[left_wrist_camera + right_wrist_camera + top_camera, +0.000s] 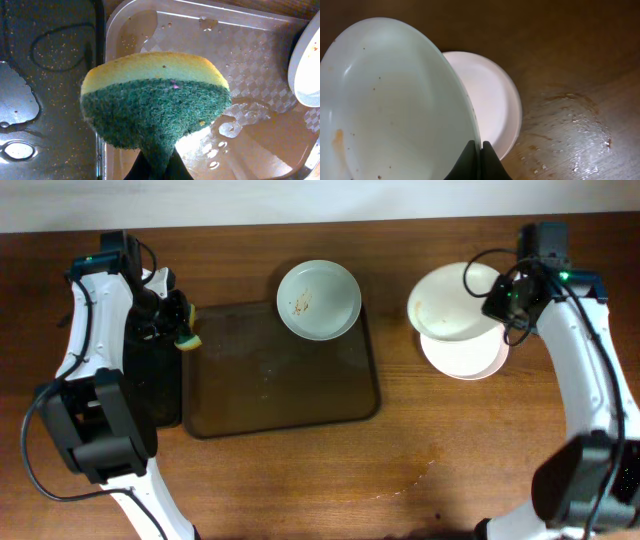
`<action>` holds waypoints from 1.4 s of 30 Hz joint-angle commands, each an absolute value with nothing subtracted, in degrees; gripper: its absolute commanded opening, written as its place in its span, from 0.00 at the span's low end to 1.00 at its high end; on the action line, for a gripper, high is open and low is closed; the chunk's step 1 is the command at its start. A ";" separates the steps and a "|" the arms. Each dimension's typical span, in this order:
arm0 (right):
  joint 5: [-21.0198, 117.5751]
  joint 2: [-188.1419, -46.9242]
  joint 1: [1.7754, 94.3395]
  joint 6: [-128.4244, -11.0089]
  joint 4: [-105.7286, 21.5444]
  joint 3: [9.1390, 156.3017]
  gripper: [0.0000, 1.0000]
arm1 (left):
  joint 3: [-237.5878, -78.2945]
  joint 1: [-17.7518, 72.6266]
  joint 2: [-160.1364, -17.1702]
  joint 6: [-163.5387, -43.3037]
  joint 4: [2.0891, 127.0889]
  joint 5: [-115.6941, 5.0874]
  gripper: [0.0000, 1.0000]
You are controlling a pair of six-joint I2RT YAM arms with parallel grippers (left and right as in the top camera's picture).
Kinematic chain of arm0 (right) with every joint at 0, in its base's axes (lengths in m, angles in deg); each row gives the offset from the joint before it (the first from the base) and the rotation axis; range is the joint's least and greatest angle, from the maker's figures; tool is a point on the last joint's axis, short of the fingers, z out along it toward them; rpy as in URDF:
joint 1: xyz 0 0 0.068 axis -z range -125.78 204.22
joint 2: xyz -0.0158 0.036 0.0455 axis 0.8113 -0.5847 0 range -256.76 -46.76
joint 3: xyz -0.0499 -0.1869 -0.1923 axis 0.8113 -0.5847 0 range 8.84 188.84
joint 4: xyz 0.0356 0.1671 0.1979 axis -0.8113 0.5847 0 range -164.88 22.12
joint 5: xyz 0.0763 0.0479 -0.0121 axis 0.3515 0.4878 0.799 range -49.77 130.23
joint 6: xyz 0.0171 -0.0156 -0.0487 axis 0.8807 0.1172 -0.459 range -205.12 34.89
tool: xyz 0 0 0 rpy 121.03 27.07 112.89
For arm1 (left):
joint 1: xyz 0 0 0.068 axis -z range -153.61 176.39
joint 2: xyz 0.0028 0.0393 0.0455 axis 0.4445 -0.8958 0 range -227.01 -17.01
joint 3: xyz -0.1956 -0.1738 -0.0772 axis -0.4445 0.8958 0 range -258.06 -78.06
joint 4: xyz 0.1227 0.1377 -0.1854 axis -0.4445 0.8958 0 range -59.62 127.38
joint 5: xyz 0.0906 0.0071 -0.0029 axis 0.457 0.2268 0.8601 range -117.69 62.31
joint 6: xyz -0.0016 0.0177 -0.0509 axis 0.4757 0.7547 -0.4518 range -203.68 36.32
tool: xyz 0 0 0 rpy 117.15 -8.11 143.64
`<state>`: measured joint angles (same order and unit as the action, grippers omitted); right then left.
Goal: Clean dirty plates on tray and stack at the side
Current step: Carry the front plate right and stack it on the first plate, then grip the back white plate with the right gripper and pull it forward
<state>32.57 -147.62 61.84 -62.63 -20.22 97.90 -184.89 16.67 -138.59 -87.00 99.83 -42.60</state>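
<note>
One dirty plate [318, 300] with an orange-brown smear sits on the far right corner of the brown tray [280, 395]; its edge shows in the left wrist view [306, 65]. My right gripper [497, 302] [480, 150] is shut on the rim of a second white plate [450, 302] [390, 105], tilted above a third plate [465, 355] [492, 95] lying on the table right of the tray. The held plate has a faint orange smear. My left gripper [172, 320] [157, 167] is shut on a yellow-green sponge [188, 337] [152, 100] over the tray's left edge [210, 35].
A narrow black tray [155, 385] [45, 75] with water puddles lies left of the brown tray. Water drops sit on the brown tray. Wet streaks and crumbs mark the wooden table [420, 470] [575, 125] at the front right.
</note>
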 commanded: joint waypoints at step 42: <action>56.33 -174.28 21.21 -53.43 -25.34 102.18 0.22 | -185.68 16.89 -138.91 -87.26 99.66 -42.84 0.01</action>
<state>52.27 -173.78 24.31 -49.91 -26.21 103.56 -184.89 16.67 -138.59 -87.00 99.75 -42.60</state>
